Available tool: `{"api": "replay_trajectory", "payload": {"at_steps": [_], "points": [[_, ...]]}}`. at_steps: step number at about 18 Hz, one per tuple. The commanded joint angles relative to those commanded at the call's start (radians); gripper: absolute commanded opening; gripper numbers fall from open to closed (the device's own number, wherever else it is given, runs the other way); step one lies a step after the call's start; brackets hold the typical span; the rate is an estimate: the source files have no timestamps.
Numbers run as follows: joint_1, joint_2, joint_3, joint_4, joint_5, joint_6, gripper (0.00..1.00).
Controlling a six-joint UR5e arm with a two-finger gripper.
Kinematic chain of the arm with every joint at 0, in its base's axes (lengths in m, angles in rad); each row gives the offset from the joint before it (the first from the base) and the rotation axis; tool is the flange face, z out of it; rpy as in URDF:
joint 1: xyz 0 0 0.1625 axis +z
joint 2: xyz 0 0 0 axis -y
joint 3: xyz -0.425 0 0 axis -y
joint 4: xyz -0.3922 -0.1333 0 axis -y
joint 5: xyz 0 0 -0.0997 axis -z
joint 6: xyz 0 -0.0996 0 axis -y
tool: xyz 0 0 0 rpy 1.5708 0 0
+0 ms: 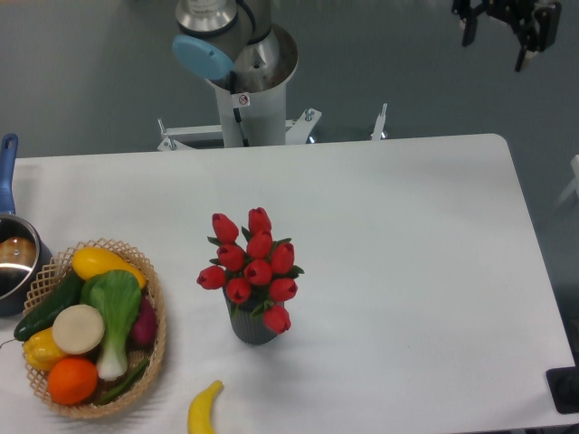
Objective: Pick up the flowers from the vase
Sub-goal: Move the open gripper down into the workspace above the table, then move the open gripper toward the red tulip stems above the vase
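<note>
The flowers (254,264), a bunch of red tulip buds with green leaves, stand in the vase (252,327), a small dark grey cylinder near the middle of the white table (407,253). The bunch spreads wider than the vase and hides its mouth. My gripper (505,29) hangs at the top right corner of the view, beyond the table's far edge and far from the flowers. Its two dark fingers are spread apart with nothing between them.
A woven basket (156,348) of vegetables and fruit sits at the left front. A banana (204,409) lies near the front edge. A pot with a blue handle (13,258) stands at the left edge. The arm's base (242,77) rises behind the table.
</note>
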Motion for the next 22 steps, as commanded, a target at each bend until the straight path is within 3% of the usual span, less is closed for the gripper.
{"api": "replay_trajectory", "payload": {"at_steps": [7,9,11,17,22], "points": [[-0.005,0.006,-0.009,0.000,-0.005,-0.003,1.00],[-0.002,0.006,-0.032,0.002,-0.061,-0.014,1.00],[0.003,0.008,-0.055,0.023,-0.130,-0.066,1.00],[-0.005,0.028,-0.124,0.089,-0.191,-0.124,1.00],[-0.009,0.035,-0.163,0.132,-0.330,-0.316,1.00]]}}
